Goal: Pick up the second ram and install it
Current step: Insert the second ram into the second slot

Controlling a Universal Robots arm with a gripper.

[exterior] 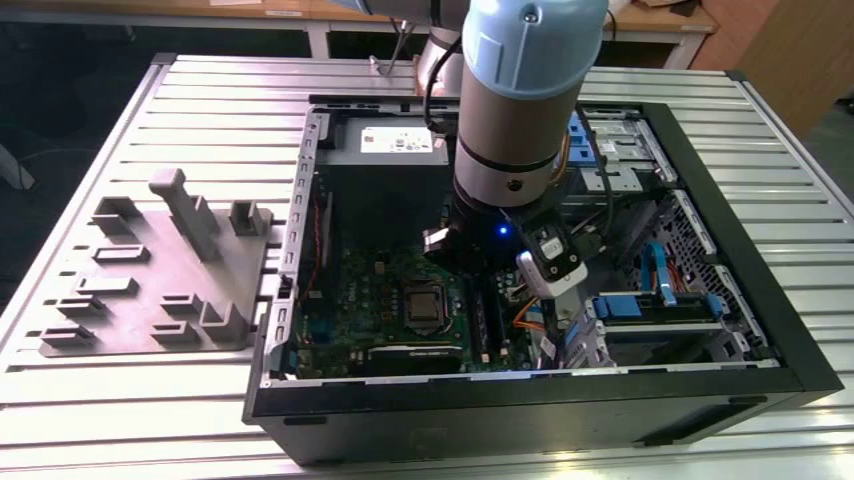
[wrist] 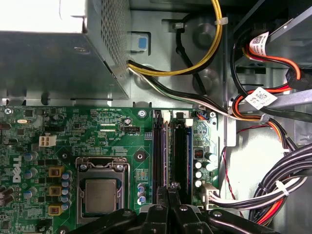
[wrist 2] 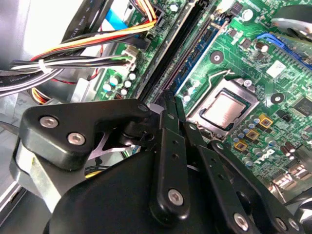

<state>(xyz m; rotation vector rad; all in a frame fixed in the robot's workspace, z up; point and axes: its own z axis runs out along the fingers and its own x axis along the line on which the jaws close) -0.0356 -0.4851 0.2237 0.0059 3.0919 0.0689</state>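
Observation:
In the first wrist view my gripper (wrist: 169,187) is shut low over the memory slots of the green motherboard (wrist: 122,141). A thin dark stick, the second ram (wrist: 170,156), runs edge-on from between the fingertips along one black slot. Whether it is fully seated I cannot tell. A bluish board edge (wrist: 164,146) stands in the slot right beside it. The second wrist view shows the gripper (wrist 2: 168,97) with fingers together at the near end of the same slots. In the exterior view the arm (exterior: 514,130) reaches down into the open computer case (exterior: 534,395).
The processor socket (wrist: 100,197) lies beside the slots. Cable bundles (wrist: 287,180) crowd the other side, and the metal power supply box (wrist: 53,63) sits beyond the board. A grey holder tray (exterior: 160,270) with upright blocks lies on the slatted table at the exterior view's left.

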